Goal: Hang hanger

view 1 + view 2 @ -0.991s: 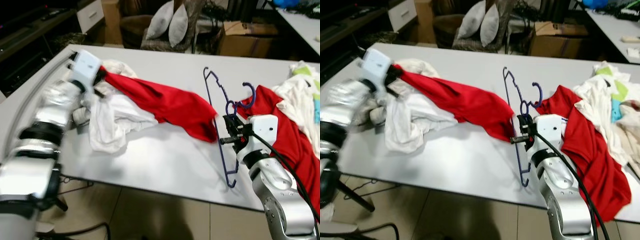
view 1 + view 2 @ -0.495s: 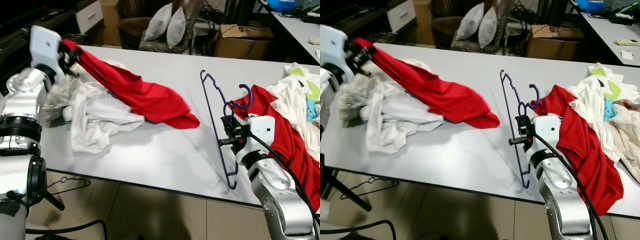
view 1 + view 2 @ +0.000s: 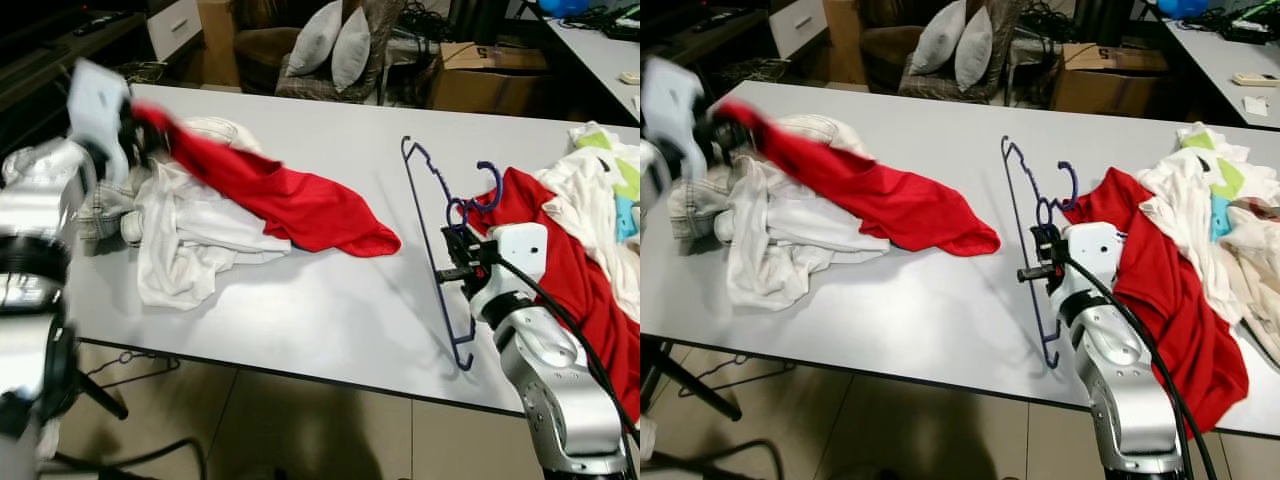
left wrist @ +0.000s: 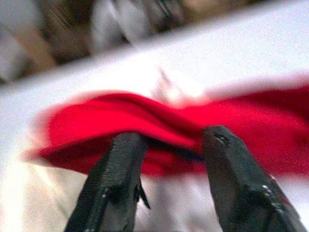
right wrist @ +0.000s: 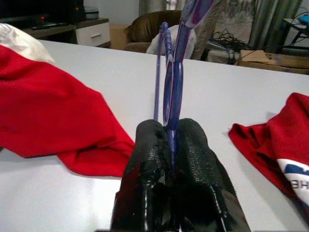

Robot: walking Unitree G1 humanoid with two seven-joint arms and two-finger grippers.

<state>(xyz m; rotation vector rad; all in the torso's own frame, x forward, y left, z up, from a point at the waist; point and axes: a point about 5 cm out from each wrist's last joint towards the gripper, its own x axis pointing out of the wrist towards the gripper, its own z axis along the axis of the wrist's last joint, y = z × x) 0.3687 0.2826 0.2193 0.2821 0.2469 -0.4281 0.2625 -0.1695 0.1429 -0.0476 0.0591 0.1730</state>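
Note:
A blue wire hanger (image 3: 424, 214) stands tilted on the white table (image 3: 330, 300), and my right gripper (image 3: 452, 256) is shut on its wire near the hook. In the right wrist view the hanger (image 5: 174, 82) rises from between the closed fingers (image 5: 149, 154). At the table's left end my left gripper (image 3: 138, 128) is shut on one end of a red shirt (image 3: 290, 200) and holds that end up. The rest of the shirt trails across the table toward the hanger, stopping short of it. The left wrist view, blurred, shows red cloth (image 4: 145, 116) pinched at the fingertips.
Crumpled white clothes (image 3: 200, 235) lie under the red shirt at the left. Another red shirt (image 3: 570, 270) and a pile of light clothes (image 3: 600, 180) cover the table's right end. An armchair with pillows (image 3: 330, 45) and a cardboard box (image 3: 485, 85) stand beyond the table.
My left gripper raised its end of the red shirt and dragged the shirt leftward, away from the hanger; it now sits a little higher. The right gripper kept holding the hanger in place.

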